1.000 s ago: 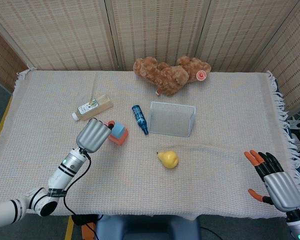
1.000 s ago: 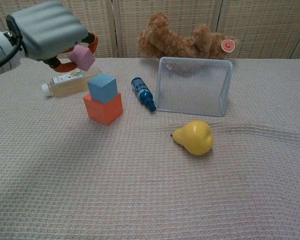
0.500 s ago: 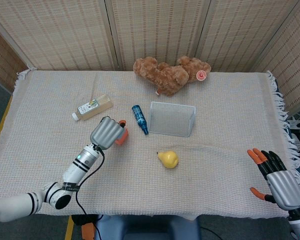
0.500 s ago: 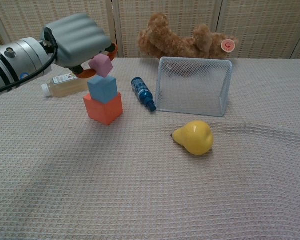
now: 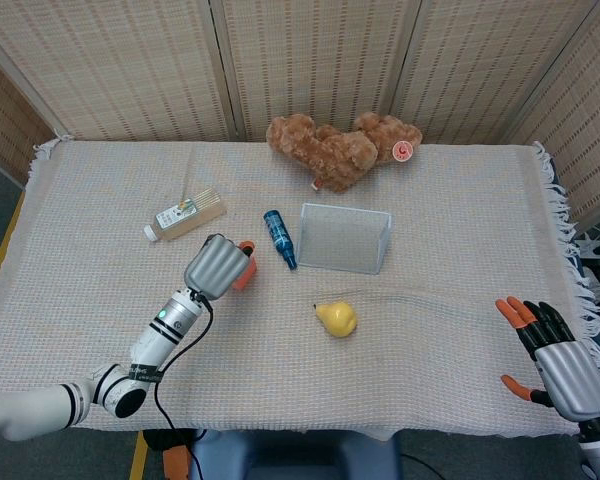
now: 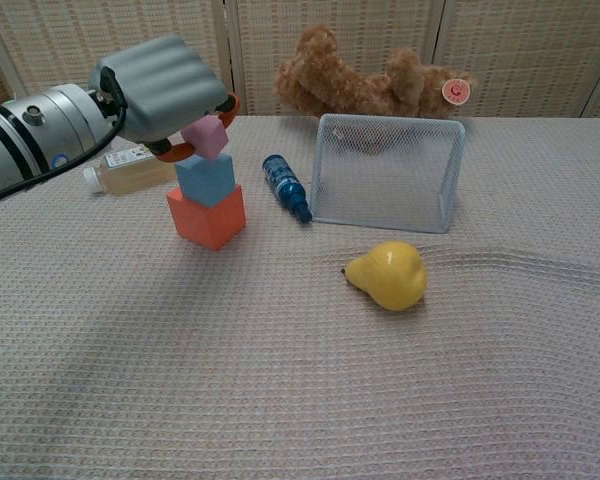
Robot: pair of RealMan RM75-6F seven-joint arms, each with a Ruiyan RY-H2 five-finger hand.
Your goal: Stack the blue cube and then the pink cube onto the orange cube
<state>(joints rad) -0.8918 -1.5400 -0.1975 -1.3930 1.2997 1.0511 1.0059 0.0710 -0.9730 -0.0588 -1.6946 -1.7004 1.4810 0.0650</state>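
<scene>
In the chest view the orange cube [image 6: 208,216] stands on the cloth with the blue cube [image 6: 205,178] on top of it. My left hand [image 6: 160,90] holds the small pink cube [image 6: 207,136] tilted, right at the blue cube's top; whether they touch I cannot tell. In the head view the left hand [image 5: 219,266] covers the stack, and only an edge of the orange cube [image 5: 242,277] shows. My right hand [image 5: 552,358] hovers open by the table's front right corner, holding nothing.
A clear bottle [image 6: 130,168] lies behind the stack and a blue bottle [image 6: 286,187] to its right. A wire mesh basket [image 6: 385,172] stands mid-table, a yellow pear [image 6: 388,273] in front of it, a teddy bear [image 6: 365,84] at the back.
My left hand has carried the pink cube rightward and down, from up and left of the stack to just over the blue cube. The right hand has hardly moved.
</scene>
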